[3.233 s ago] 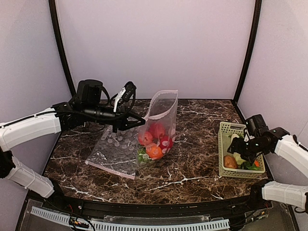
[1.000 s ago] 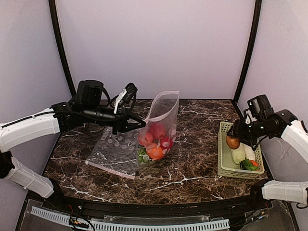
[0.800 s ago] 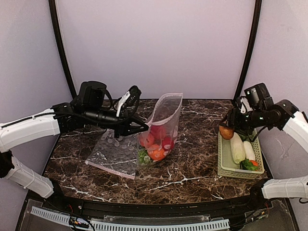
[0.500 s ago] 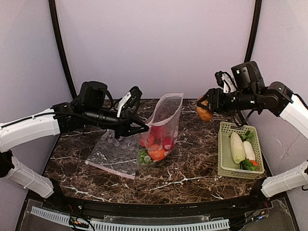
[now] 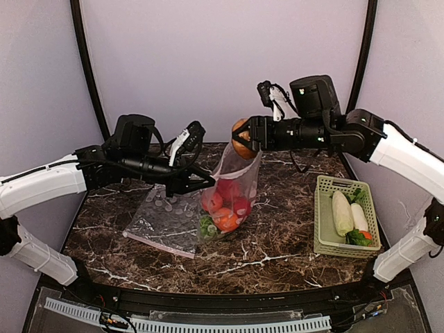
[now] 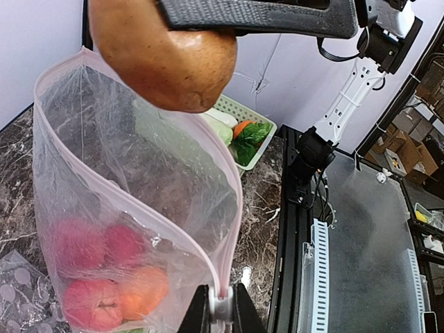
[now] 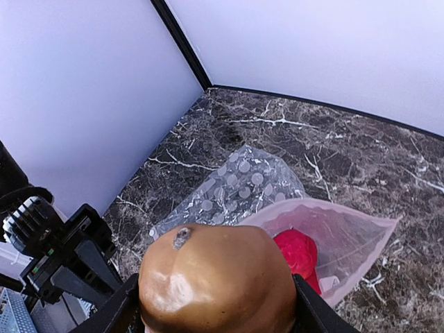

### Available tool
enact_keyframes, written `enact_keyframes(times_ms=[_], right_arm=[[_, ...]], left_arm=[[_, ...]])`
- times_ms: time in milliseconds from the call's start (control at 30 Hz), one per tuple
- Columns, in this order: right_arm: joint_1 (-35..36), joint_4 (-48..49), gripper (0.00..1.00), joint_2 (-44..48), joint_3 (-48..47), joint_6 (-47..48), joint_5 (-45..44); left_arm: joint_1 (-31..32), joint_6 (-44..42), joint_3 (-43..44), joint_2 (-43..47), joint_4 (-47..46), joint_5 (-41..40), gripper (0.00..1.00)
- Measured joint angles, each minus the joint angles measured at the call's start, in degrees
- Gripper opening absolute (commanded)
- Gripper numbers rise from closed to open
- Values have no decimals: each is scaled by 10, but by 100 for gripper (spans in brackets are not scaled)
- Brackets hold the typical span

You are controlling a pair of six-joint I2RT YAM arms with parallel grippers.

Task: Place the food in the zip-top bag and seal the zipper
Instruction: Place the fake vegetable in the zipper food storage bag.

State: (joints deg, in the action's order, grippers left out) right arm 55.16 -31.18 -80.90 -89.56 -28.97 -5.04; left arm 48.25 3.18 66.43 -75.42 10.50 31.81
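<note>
Upright zip-top bag [image 5: 232, 182], mouth upward, brown potato [image 5: 241, 146] in right tool [image 5: 243, 136] above

Your top view looks down from above and behind both arm bases, taking in the whole desk [image 5: 277, 257]. Your left wrist view sits close and low, facing across the desk toward the right arm. Your right wrist view looks across the desk toward the left arm, tilted partly down. All three share the open zip-top bag [image 5: 239, 173] and the brown potato [image 5: 242, 139] above it.
</note>
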Motion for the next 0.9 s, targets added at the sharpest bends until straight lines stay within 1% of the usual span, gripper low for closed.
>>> enact_keyframes(times_ms=[267, 600, 733, 833, 900], right_arm=[[12, 53, 53, -35, -1, 45, -39], [12, 48, 57, -37, 39, 49, -88], [12, 40, 66, -37, 45, 49, -93], [12, 40, 75, -37, 45, 46, -97], [12, 39, 80, -37, 45, 45, -100]], left_arm=[[0, 0, 2, 0, 5, -3, 1], [0, 0, 2, 0, 5, -19, 1], [0, 0, 2, 0, 5, -23, 1], [0, 0, 2, 0, 5, -25, 1], [0, 0, 2, 0, 5, -26, 1]])
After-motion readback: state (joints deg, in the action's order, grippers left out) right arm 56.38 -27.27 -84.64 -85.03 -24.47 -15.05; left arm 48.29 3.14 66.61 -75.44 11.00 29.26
